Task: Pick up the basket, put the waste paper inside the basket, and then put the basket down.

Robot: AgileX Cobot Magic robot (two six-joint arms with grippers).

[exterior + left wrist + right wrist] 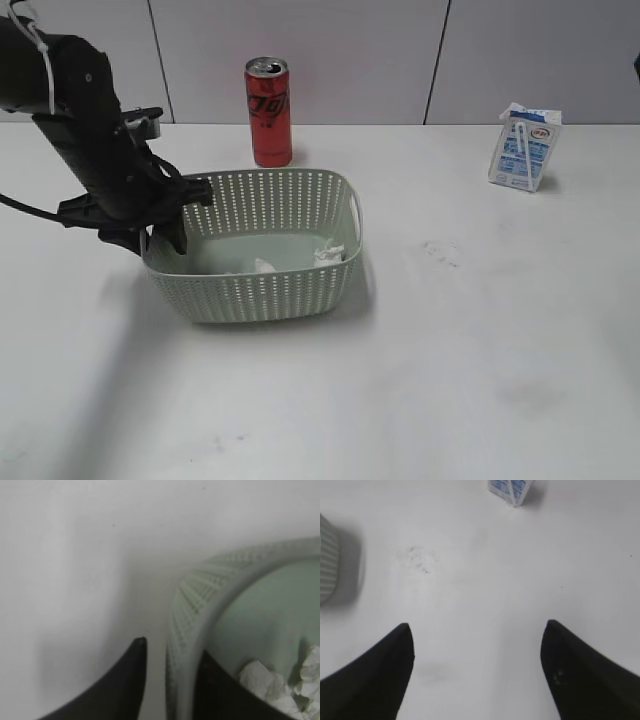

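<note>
1. Left gripper (168,232): inner fingertip visible inside the basket (262,290) in the exterior view; contact there unclear.
2. Left wrist view: heavily blurred; basket rim (186,630) and waste paper (272,685) cut off by the frame edges.
3. Drink carton (509,489): cropped by the right wrist view's top edge; print illegible.
4. Right arm: outside the exterior view.
</note>
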